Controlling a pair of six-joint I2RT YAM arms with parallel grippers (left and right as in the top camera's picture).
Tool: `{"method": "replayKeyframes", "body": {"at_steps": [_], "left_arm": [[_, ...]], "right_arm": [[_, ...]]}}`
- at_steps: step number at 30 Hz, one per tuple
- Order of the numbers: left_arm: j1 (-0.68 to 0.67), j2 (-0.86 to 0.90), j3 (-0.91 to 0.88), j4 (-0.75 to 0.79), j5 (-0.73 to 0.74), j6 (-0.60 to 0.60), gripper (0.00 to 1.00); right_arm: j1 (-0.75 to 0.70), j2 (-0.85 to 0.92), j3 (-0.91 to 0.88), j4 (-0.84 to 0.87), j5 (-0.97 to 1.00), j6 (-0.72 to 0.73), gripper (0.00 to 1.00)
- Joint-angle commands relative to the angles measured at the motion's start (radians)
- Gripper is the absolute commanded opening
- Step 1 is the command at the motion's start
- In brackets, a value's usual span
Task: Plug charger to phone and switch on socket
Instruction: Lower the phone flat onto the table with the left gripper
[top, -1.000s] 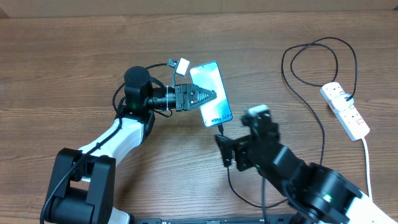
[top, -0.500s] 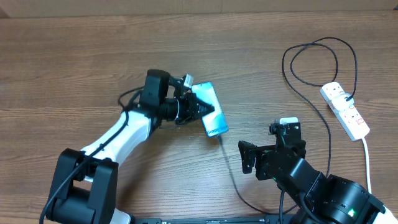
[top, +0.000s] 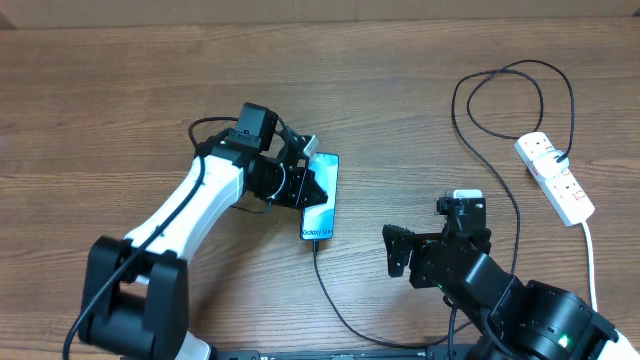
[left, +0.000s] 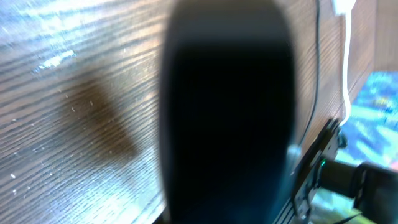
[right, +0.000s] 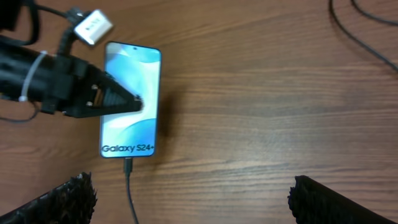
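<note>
Phone (right: 134, 127) reads "Galaxy S24+", charger (right: 127, 165) touching its bottom edge.

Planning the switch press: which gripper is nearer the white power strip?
Right. The right gripper hangs open left of the white power strip; the left gripper, farther off, grips the blue-screened smartphone.

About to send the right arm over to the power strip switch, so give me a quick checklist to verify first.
1. Connector of charger seated in phone bottom port: ok.
2. Grip of left fingers on phone: ok, shut at its left edge.
3. State of right fingers: ok, open and empty.
4. Switch on power strip turned on: cannot tell, too small.
5. Far end of charger at power strip: cable reaches it; seating cannot tell.
</note>
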Motion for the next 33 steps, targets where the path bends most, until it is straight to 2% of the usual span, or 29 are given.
{"method": "replayKeyframes", "body": {"at_steps": [1, 7, 10, 22, 31, 33], "left_arm": [[0.016, 0.077, 0.022, -0.004, 0.06, 0.115, 0.04], [0.08, 0.199, 0.022, 0.011, 0.196, 0.141, 0.04], [0.111, 0.23, 0.022, 0.006, 0.216, 0.14, 0.04], [0.129, 0.292, 0.001, -0.011, 0.101, 0.178, 0.07], [0.128, 0.298, -0.003, -0.012, 0.018, 0.177, 0.13], [0.128, 0.298, -0.005, -0.013, -0.022, 0.162, 0.15]], "right_arm": [[-0.005, 0.014, 0.009, 0.002, -0.073, 0.008, 1.0], [-0.005, 0.069, 0.004, 0.001, -0.187, 0.008, 1.0], [-0.005, 0.107, 0.004, 0.0, -0.206, 0.008, 1.0], [-0.005, 0.285, 0.004, 0.012, -0.283, 0.008, 1.0], [-0.005, 0.337, 0.004, 0.187, -0.405, 0.009, 1.0], [-0.005, 0.343, 0.004, 0.191, -0.407, 0.053, 1.0]]}}
